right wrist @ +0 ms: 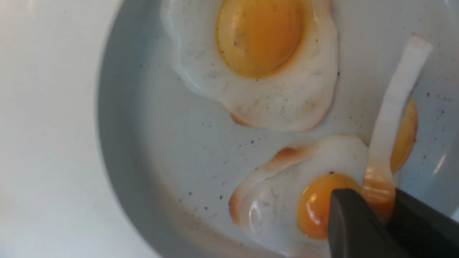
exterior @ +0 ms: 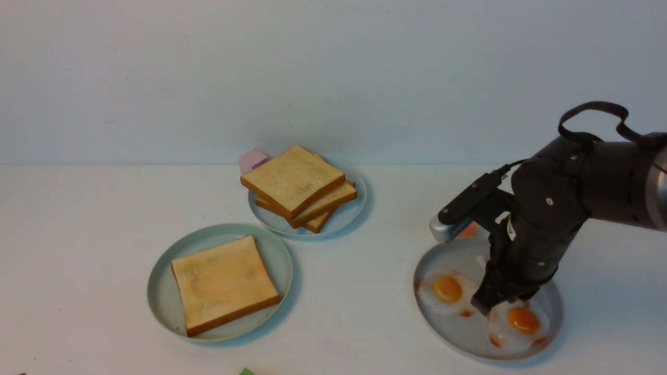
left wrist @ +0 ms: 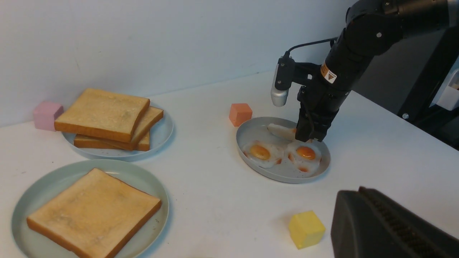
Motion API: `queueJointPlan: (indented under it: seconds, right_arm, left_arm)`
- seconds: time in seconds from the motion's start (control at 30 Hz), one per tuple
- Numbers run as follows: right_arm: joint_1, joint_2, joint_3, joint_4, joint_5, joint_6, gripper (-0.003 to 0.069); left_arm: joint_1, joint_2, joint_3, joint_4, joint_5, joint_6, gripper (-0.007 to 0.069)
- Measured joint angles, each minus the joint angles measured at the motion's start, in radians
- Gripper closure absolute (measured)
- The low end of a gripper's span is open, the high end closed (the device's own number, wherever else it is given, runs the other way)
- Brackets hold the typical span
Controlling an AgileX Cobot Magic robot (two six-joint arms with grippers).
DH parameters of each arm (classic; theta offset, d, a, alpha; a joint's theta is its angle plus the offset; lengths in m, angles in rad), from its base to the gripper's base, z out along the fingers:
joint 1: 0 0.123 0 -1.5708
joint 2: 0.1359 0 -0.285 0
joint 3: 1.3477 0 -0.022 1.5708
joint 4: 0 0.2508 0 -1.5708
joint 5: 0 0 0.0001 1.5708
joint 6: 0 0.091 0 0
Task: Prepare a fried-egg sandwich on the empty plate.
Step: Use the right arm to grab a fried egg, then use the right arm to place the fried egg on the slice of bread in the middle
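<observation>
The mint-green plate [exterior: 161, 291] at front left carries one toast slice [exterior: 224, 284]. On the right, a greyish speckled plate [exterior: 469, 333] holds fried eggs. Two of them [exterior: 448, 291] [exterior: 521, 323] lie flat. My right gripper [right wrist: 380, 204] reaches down into this plate and is shut on the browned edge of a third fried egg [right wrist: 391, 107], which stands tilted up on its side. In the front view the arm hides that egg. My left gripper [left wrist: 358, 195] hangs shut and empty over the table's near side.
A stack of toast slices [exterior: 294, 182] sits on a pale-blue plate [exterior: 354, 208] at the back. A pink cube [exterior: 252, 159] lies behind it. An orange cube [left wrist: 240, 114] sits beside the egg plate, and a yellow cube [left wrist: 306, 229] near my left gripper.
</observation>
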Motion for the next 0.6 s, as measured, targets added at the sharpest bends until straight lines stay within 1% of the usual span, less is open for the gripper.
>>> queueJointPlan:
  seconds: [0.1, 0.13, 0.2, 0.27, 0.33, 0.37, 0.4, 0.47, 0.53, 0.6]
  right_arm:
    - [0.038, -0.053, -0.014, 0.002, 0.024, 0.001, 0.0552]
    - [0.077, -0.087, -0.041, 0.004, 0.044, 0.001, 0.0552]
    - [0.101, -0.109, -0.065, 0.005, 0.058, 0.002, 0.0552]
    - [0.17, -0.141, -0.115, 0.007, 0.089, 0.007, 0.0552]
    - [0.249, -0.145, -0.174, 0.014, 0.106, 0.011, 0.0552]
    - [0.257, -0.145, -0.18, 0.016, 0.106, 0.012, 0.0552]
    - [0.313, -0.134, -0.217, 0.024, 0.101, 0.012, 0.0552]
    - [0.396, -0.098, -0.279, 0.03, 0.072, 0.012, 0.0552]
    - [0.448, -0.047, -0.332, 0.035, 0.041, 0.012, 0.0552]
    - [0.488, 0.027, -0.396, 0.039, 0.02, 0.012, 0.0552]
  left_arm:
    - [0.0, 0.0, 0.0, 0.018, 0.016, 0.0, 0.0636]
    - [0.0, 0.0, 0.0, 0.037, 0.026, 0.0, 0.0636]
    - [0.0, 0.0, 0.0, 0.054, 0.032, -0.001, 0.0636]
    - [0.0, 0.0, 0.0, 0.095, 0.035, -0.021, 0.0635]
    - [0.0, 0.0, 0.0, 0.167, 0.039, -0.081, 0.0635]
    - [0.0, 0.0, 0.0, 0.176, 0.04, -0.09, 0.0635]
    - [0.0, 0.0, 0.0, 0.241, 0.052, -0.171, 0.0635]
    - [0.0, 0.0, 0.0, 0.355, 0.07, -0.293, 0.0635]
    - [0.0, 0.0, 0.0, 0.437, 0.075, -0.405, 0.0634]
    - [0.0, 0.0, 0.0, 0.499, 0.073, -0.478, 0.0633]
